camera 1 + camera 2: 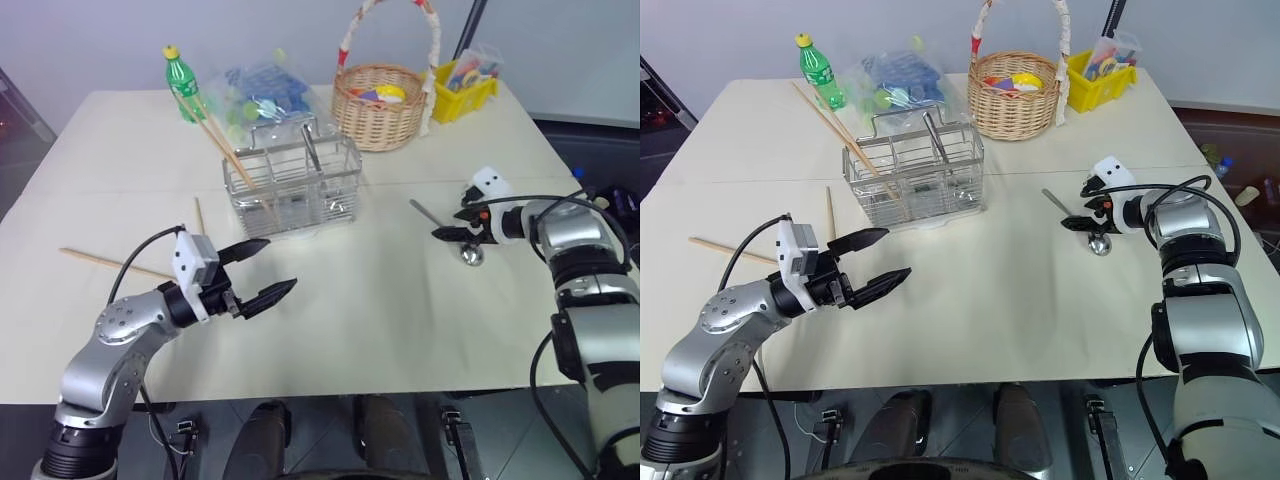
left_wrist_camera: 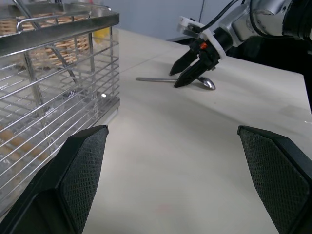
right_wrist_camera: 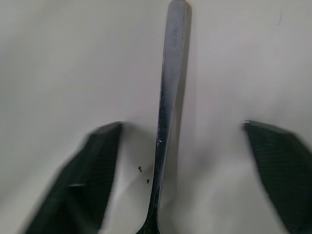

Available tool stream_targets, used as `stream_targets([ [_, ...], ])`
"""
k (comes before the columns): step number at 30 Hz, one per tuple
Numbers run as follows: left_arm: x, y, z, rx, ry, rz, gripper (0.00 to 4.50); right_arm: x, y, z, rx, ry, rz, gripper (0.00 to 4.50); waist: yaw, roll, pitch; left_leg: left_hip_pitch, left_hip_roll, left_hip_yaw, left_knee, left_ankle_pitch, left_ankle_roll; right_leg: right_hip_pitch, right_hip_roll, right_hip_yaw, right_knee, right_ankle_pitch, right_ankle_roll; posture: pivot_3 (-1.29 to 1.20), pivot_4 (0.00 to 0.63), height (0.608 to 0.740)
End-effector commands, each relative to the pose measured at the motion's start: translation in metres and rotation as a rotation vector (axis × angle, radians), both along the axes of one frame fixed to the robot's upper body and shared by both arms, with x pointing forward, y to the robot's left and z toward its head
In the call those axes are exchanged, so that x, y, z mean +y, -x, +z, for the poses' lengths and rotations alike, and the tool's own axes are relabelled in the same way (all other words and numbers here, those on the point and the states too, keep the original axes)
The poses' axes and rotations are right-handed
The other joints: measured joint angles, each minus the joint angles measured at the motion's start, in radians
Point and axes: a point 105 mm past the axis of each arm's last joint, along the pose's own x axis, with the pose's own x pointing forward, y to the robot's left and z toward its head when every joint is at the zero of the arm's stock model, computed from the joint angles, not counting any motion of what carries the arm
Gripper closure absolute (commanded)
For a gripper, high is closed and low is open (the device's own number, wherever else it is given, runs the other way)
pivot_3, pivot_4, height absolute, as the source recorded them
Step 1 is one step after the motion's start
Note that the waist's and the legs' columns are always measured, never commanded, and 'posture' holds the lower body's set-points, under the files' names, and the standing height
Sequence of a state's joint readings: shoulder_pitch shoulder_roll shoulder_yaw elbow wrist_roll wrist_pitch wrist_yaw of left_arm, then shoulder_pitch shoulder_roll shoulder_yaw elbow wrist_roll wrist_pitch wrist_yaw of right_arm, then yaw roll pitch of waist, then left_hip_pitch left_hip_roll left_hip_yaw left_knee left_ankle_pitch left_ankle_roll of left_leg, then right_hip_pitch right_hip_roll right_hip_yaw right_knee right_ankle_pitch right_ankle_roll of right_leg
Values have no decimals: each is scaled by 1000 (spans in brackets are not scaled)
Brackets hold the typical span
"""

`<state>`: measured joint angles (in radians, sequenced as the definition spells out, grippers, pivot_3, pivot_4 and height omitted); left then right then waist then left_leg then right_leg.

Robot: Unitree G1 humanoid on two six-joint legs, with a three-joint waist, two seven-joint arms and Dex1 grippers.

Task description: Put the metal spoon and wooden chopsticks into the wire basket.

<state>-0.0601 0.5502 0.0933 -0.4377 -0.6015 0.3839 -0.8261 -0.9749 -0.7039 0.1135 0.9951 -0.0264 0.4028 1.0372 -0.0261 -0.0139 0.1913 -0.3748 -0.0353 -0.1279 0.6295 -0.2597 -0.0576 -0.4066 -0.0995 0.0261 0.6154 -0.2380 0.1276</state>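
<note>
Right pincer (image 1: 452,227) straddles the metal spoon (image 1: 447,229) at right of frame, fingers apart, on the worktop (image 1: 400,320).
It should centre on the handle before pinching; left pincer (image 1: 262,271) spread idle, wire basket (image 1: 292,185) upper centre.

A green bottle (image 1: 184,86) stands at upper left of the cream counter (image 1: 380,320). A clear bag (image 1: 258,92) lies beside it. A wicker basket (image 1: 380,105) and yellow bin (image 1: 462,92) sit upper right.
</note>
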Motion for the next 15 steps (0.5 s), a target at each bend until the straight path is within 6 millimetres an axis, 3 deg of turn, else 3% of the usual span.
stream_targets([
  [1,-2,0,11,-48,6,-19,0,6,6,-12,55,-23,15,2823,0,0,0,0,0,0,0,0,0,0,0,0,0,0,0,0,150,740],
  [4,-3,-1,12,-49,7,-23,0,8,7,-12,62,-29,18,4370,-2,0,0,0,0,0,0,0,0,0,0,0,0,0,0,0,150,740],
  [15,-6,0,11,-45,8,-40,0,9,8,-11,59,-15,5,4449,-14,0,0,0,0,0,0,0,0,0,0,0,0,0,0,0,150,740],
])
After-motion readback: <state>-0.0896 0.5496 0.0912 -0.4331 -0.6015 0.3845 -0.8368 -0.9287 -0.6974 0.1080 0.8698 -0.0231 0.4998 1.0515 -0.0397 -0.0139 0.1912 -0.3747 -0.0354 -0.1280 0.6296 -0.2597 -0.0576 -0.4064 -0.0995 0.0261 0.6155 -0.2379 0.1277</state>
